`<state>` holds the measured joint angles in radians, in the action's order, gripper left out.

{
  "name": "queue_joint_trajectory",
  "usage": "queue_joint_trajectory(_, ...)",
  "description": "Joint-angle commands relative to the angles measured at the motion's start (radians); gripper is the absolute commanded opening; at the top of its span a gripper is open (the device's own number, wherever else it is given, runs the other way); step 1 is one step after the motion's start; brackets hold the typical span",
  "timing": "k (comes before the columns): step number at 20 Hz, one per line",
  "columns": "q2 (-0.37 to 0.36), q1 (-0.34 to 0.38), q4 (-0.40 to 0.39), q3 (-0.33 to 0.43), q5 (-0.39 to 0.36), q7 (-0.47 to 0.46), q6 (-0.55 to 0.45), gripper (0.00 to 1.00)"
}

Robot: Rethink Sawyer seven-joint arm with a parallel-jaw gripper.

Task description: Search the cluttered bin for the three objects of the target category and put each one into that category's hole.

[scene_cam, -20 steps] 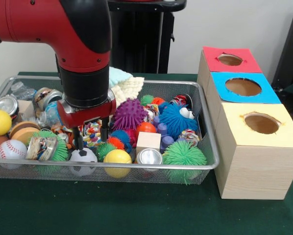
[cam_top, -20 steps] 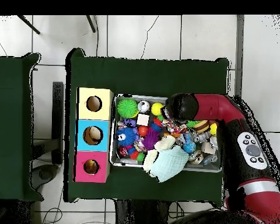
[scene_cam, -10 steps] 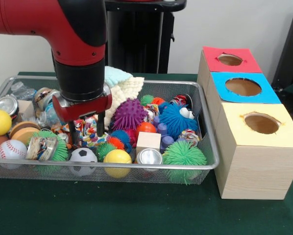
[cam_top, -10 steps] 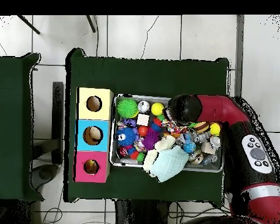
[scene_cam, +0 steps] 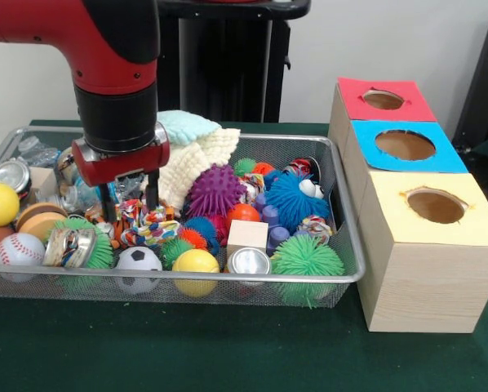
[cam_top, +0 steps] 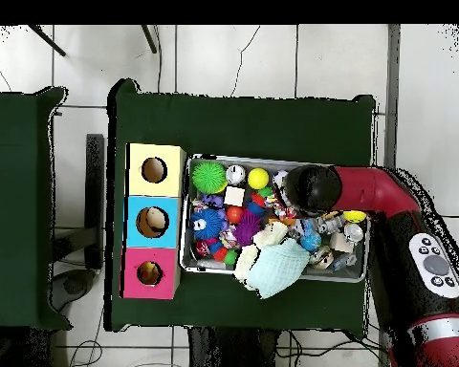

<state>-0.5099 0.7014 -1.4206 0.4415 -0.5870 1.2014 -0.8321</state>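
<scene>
Wooden box (scene_cam: 423,245), three holes, one bin (scene_cam: 342,245)

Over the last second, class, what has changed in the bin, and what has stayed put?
The gripper rose and shifted toward the front view's left, away from the soccer ball, its fingers apart and empty; the colourful rope toy is now uncovered. The bin, its toys and the three boxes stayed put.
</scene>
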Motion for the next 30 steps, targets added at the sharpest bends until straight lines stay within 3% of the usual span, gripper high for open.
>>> queue_joint_trajectory(1, 0.002, 0.011, -0.07, -0.036, -0.017, 0.021, 0.01, 1.0)
queue_joint_trajectory(16, 0.015, 0.005, -0.056, -0.04, -0.068, -0.053, 0.042, 1.0)
queue_joint_trajectory(21, 0.033, 0.057, -0.074, 0.037, -0.079, -0.219, 0.05, 1.0)
queue_joint_trajectory(26, 0.046, 0.083, -0.08, 0.075, -0.091, -0.28, 0.062, 1.0)
queue_joint_trajectory(28, 0.047, 0.089, -0.084, 0.075, -0.079, -0.244, 0.064, 1.0)
queue_joint_trajectory(30, 0.045, 0.086, -0.09, 0.053, -0.054, -0.137, 0.079, 1.0)
